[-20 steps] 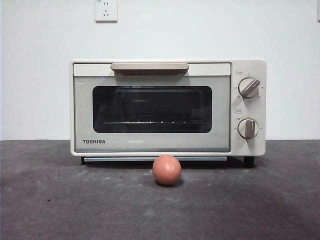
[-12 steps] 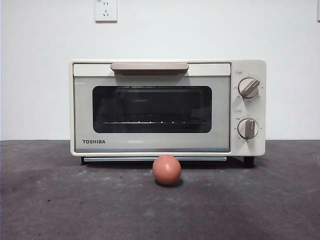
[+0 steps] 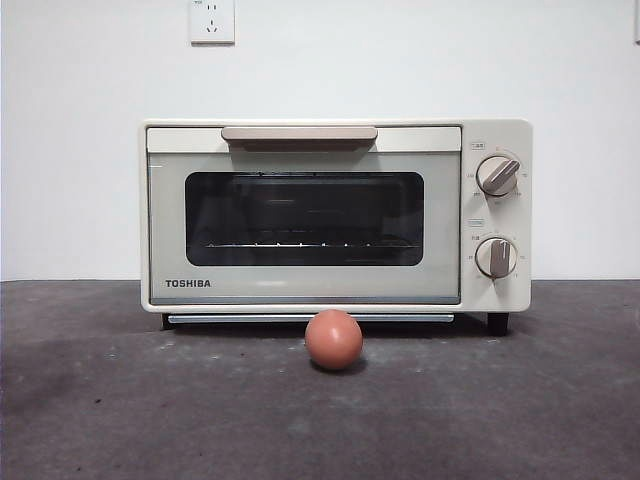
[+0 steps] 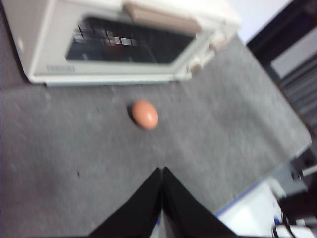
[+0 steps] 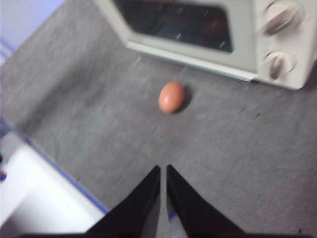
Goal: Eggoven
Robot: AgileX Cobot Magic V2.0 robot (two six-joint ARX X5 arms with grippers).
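Egg (image 3: 333, 339) sat on table (image 3: 100, 400) before closed oven (image 3: 335, 215), well ahead of both empty grippers, left (image 4: 162, 171) shut, right (image 5: 163, 168) nearly shut.

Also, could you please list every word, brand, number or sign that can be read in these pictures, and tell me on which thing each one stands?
"TOSHIBA": dark letters on the lower left of the toaster oven door, read in the front view.
Small labels and scale marks around the upper knob and lower knob: too small to read.
The same brand mark in the left wrist view: too blurred to read.
The egg and the wall socket: no text.
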